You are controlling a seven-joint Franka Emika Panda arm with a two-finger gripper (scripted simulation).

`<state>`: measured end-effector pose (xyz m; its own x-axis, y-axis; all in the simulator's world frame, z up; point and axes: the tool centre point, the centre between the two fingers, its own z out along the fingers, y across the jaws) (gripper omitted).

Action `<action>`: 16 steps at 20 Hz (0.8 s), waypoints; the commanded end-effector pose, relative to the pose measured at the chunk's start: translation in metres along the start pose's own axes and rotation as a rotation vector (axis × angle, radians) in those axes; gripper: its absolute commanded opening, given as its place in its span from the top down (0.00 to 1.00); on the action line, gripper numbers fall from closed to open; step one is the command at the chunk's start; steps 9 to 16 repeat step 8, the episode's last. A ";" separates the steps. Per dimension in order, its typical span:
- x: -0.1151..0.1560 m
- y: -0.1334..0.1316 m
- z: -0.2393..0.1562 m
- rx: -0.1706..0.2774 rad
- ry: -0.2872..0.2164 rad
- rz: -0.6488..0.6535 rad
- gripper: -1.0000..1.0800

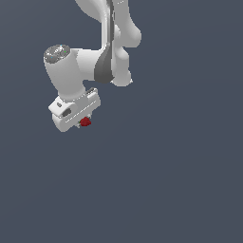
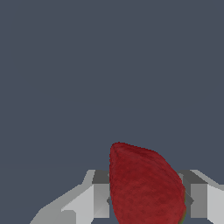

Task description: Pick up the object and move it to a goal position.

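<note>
The object is a small dark red rounded lump [image 1: 85, 122], far smaller than the white gripper. In the exterior view it sticks out just under the white gripper [image 1: 83, 121], at the upper left of the picture. In the wrist view the object [image 2: 144, 183] fills the space between the two grey fingers [image 2: 94, 197], which press on it from both sides. The gripper is shut on the object. The fingertips are mostly hidden by the hand in the exterior view.
The white arm [image 1: 111, 38] reaches down from the top of the exterior view. Around it is only a plain dark grey-blue background [image 1: 180, 166]. No goal marker shows.
</note>
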<state>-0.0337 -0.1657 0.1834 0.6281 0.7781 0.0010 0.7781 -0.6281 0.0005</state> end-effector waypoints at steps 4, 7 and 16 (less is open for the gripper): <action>-0.001 0.006 -0.009 0.000 -0.001 0.000 1.00; 0.000 0.006 -0.007 0.000 -0.001 0.000 1.00; 0.000 0.006 -0.007 0.000 -0.001 0.000 1.00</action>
